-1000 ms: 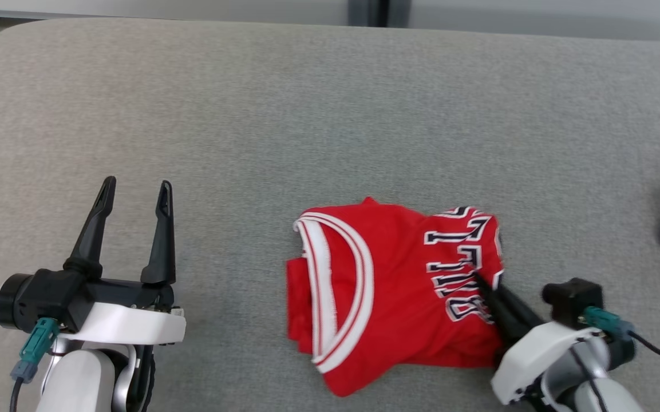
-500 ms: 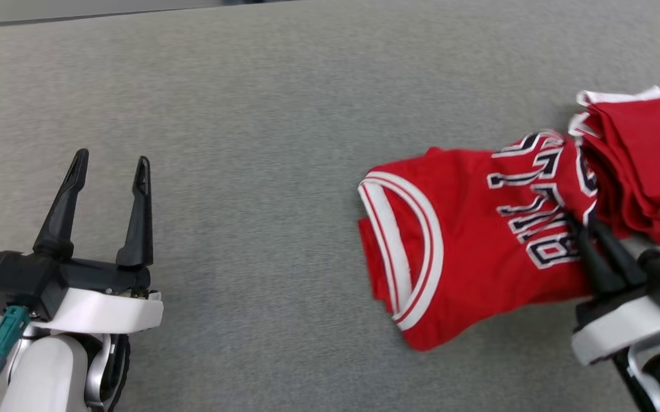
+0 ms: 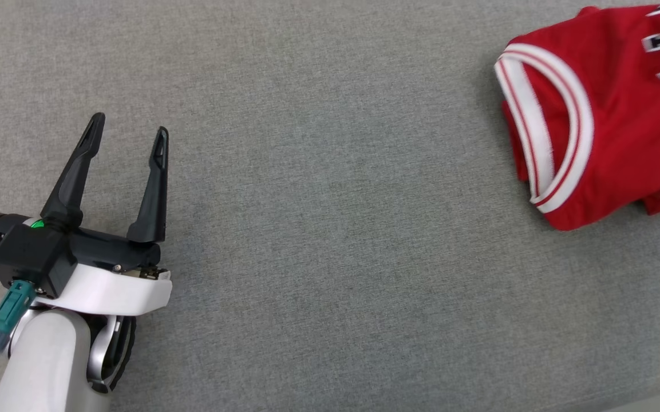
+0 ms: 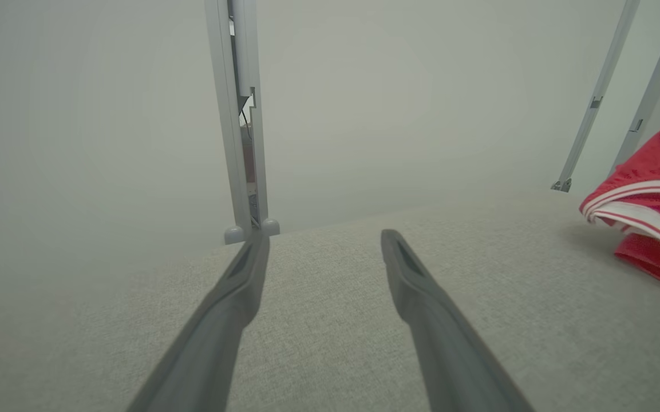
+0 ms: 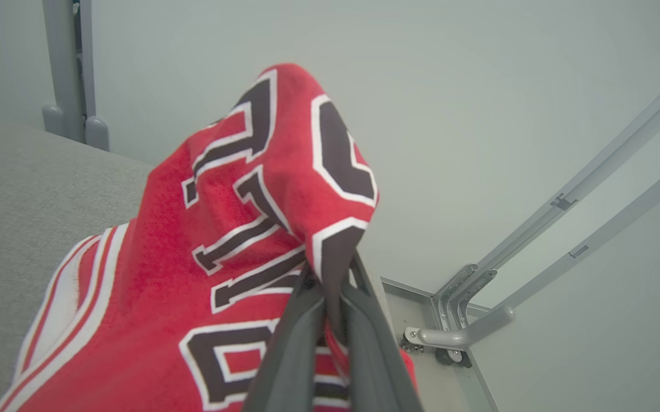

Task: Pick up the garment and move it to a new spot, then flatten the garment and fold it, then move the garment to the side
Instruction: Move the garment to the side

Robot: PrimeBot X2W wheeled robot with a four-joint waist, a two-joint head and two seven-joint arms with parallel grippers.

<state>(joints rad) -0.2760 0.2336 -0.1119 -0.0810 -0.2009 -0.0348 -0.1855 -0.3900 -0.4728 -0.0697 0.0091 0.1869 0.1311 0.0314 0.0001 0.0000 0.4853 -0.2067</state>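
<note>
The left tool (image 3: pixel 130 125) hung low over the grey worktop (image 3: pixel 330 240) with its two long dark fingers spread wide apart and bare fabric surface between them. Well off to that tool's right and a little ahead of its fingertips lay the garment (image 3: pixel 610 126), a bright red jersey with its white, red-striped neck trim (image 3: pixel 564 109) turned toward the tool. The right tool (image 5: pixel 332 280) had its fingers pressed together, clamped on a fold of the garment at the dark, white-outlined lettering (image 5: pixel 249 189). The pinched cloth rose in a peak just above that tool's fingertips and hung down to its left, where the striped trim reached the worktop. Straight ahead of the left tool, past the worktop's far edge, stood an upright grey post (image 4: pixel 241 114) against a pale wall (image 4: pixel 106 114). Beyond the right tool, off to its right, two slanted metal rails (image 5: pixel 593 212) ran down to a bracket (image 5: pixel 450 337).
</note>
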